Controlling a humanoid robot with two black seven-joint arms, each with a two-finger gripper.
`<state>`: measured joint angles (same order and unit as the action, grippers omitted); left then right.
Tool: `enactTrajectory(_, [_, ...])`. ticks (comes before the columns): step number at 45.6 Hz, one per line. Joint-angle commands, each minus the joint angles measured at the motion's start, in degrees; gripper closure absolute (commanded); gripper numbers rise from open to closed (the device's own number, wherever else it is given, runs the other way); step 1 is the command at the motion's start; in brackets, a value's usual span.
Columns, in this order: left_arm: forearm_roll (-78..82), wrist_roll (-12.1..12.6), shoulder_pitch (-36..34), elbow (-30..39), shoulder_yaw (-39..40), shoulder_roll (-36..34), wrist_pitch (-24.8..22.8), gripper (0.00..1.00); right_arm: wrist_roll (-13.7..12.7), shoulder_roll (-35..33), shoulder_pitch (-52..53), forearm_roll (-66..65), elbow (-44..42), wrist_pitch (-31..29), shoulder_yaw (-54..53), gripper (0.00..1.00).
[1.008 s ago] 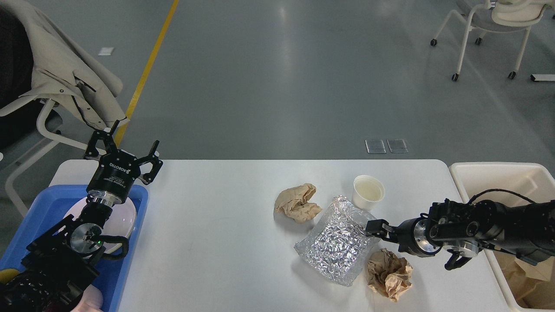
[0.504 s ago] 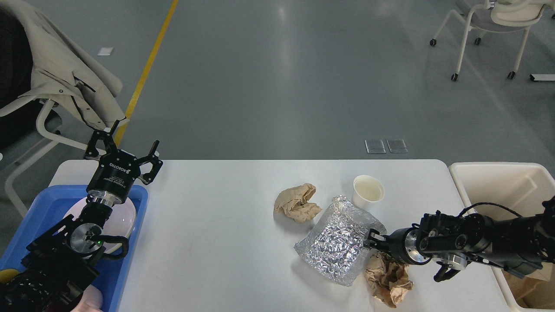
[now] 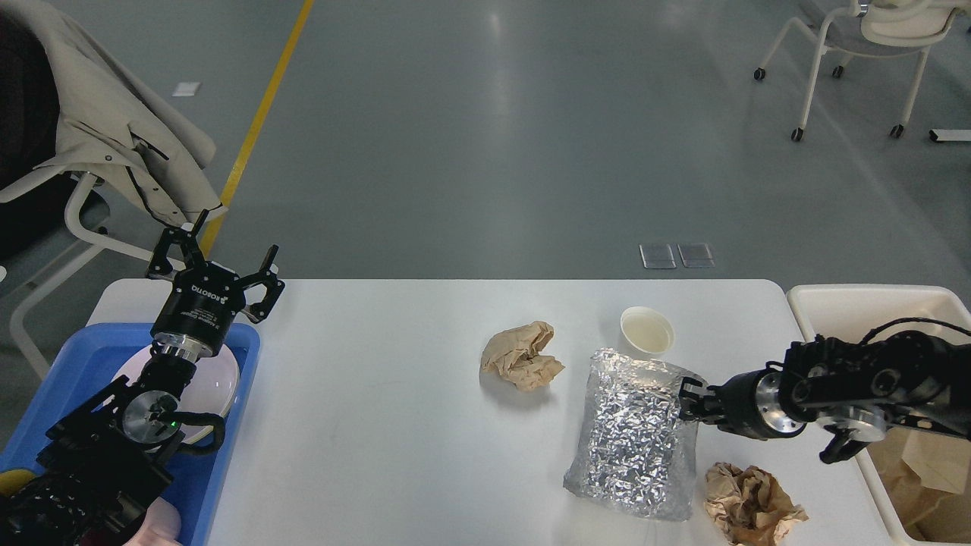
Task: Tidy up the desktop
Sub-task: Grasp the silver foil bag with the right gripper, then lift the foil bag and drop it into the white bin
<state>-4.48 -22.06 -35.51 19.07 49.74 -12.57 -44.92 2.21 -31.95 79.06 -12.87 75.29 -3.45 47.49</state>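
The white desktop holds a crinkled silver foil bag, a white paper cup and two crumpled brown paper balls, one in the middle and one at the front right. My right gripper reaches in from the right and is shut on the foil bag's upper right edge. The bag slopes gently down from that edge, its lower end near the table's front. My left gripper stands open and empty above the far corner of the blue tray.
A white plate lies in the blue tray under my left arm. A cream bin with brown paper inside stands off the table's right end. Chairs stand on the floor at far left and far right.
My right gripper has pulled back to the right with the foil bag, which swung round from its slanted lie. The front paper ball ended up further right. The left arm stayed still.
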Motion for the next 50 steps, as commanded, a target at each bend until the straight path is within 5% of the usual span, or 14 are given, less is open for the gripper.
enactTrajectory(1, [0.0,0.0,0.0,0.0,0.0,0.0,0.0,0.0,0.0,-8.6,14.7,0.0,7.9,-7.3,4.5,1.0])
enactTrajectory(7, [0.0,0.0,0.0,0.0,0.0,-0.1,0.0,0.0,-0.3,-15.3,31.0,0.0,8.8,-19.8,6.6,1.0])
enactTrajectory(15, [0.0,0.0,0.0,0.0,0.0,0.0,0.0,0.0,-0.2,-16.2,51.7,-0.6,4.1,-34.0,14.4,1.0])
enactTrajectory(28, [0.0,0.1,0.0,0.0,0.0,0.0,0.0,0.0,0.1,-16.3,61.2,-11.0,-0.7,-38.7,20.5,1.0])
enactTrajectory(34, [0.0,0.0,0.0,0.0,0.0,0.0,0.0,0.0,1.3,-16.4,53.3,-14.1,-12.2,-38.4,22.4,1.0])
enactTrajectory(39, [0.0,0.0,0.0,0.0,0.0,0.0,0.0,0.0,6.7,-18.4,38.0,-17.9,-27.3,-35.6,21.5,1.0])
enactTrajectory(44, [0.0,0.0,0.0,0.0,0.0,0.0,0.0,0.0,12.9,-18.3,19.1,-18.1,-38.4,-25.0,20.5,1.0])
enactTrajectory(50, [0.0,0.0,0.0,0.0,0.0,0.0,0.0,0.0,14.7,-16.1,-3.8,-16.3,-48.4,-10.0,16.4,1.0])
